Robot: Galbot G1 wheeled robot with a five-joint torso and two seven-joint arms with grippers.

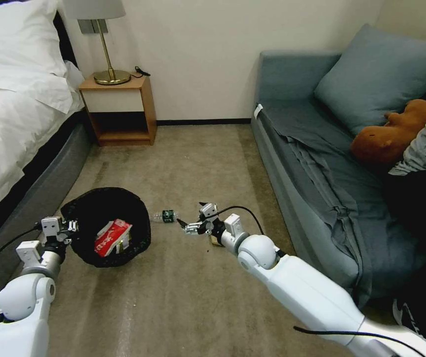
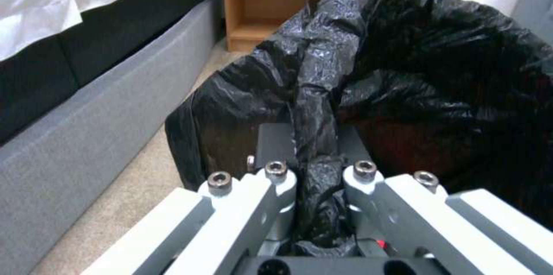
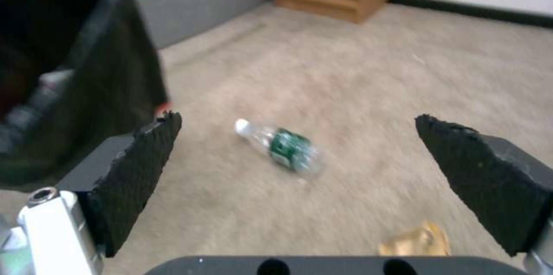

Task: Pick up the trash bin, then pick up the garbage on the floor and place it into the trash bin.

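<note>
Beige carpet (image 1: 203, 163), bed (image 1: 15, 99), grey sofa (image 1: 312, 148)

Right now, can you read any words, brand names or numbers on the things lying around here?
None can be read.
Red-and-white snack packet in the trash bin: white lettering, too small to read.
Clear bottle on the carpet: green label, print blurred.
Gold wrapper: no print visible.

Black-lined trash bin (image 1: 106, 225); green-labelled clear bottle (image 3: 283, 147)

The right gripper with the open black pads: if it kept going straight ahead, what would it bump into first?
Probably the wooden nightstand by the bed, right ahead of the right gripper; how far is unclear.
</note>
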